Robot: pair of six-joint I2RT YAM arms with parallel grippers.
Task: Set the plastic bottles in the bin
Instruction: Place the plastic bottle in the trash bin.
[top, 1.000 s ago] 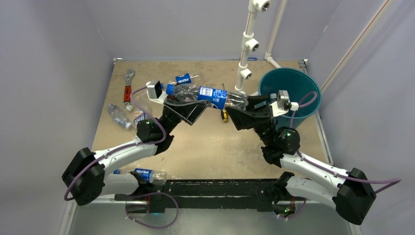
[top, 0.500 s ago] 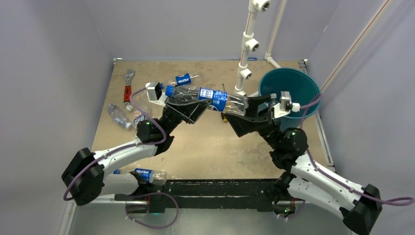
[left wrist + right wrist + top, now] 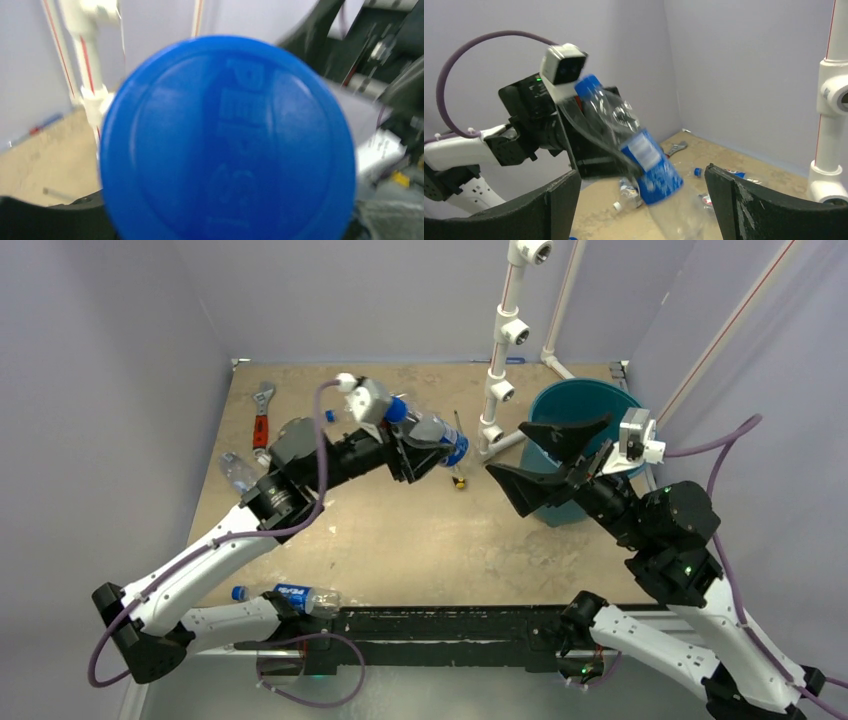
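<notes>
Over the tan table (image 3: 420,540), my left gripper (image 3: 418,447) clamps a plastic bottle (image 3: 440,434) near the bin (image 3: 605,402). My right gripper (image 3: 545,460) gapes empty beside it. With other bottles (image 3: 240,472) lying well away, I judge little done.

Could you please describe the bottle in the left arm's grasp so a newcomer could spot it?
Find the teal bin at the table's far right, then look left past the white pipe frame. There the left tool grips a clear bottle with blue cap and label; it alone is off the table, while other bottles lie flat.
</notes>
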